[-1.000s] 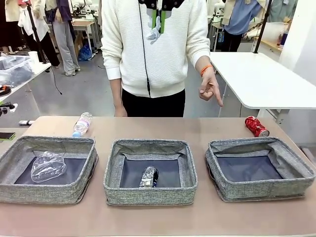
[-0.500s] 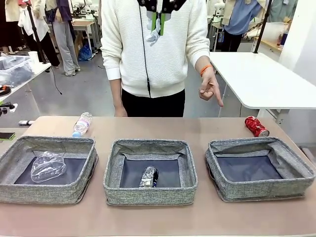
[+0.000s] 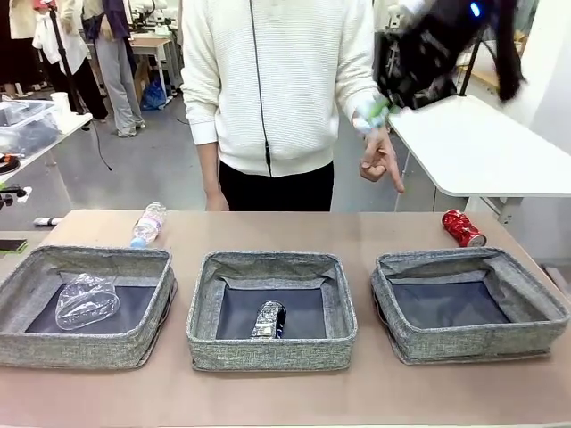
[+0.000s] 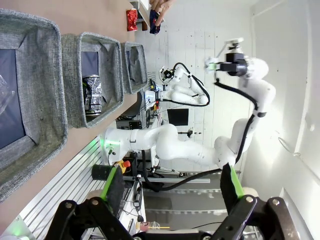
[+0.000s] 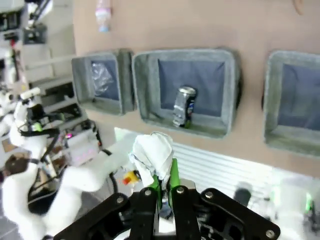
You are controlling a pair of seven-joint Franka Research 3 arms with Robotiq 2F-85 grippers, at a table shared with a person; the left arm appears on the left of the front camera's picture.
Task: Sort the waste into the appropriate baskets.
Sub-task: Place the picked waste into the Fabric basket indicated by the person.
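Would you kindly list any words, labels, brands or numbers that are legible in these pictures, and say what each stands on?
No text is legible.
Red can: print too blurred to read.
Dark can in the middle basket: print too small to read.
Clear bottle on the table: label too blurred.

Side by side on the table [image 3: 375, 227] — left basket [image 3: 80, 348] with a crushed bottle [image 3: 86, 300] in it, middle basket [image 3: 272, 352] with a can [image 3: 268, 320] in it, right basket [image 3: 473, 343] last. Behind the row — whole bottle [image 3: 148, 224] at left, second can [image 3: 463, 228] at right.
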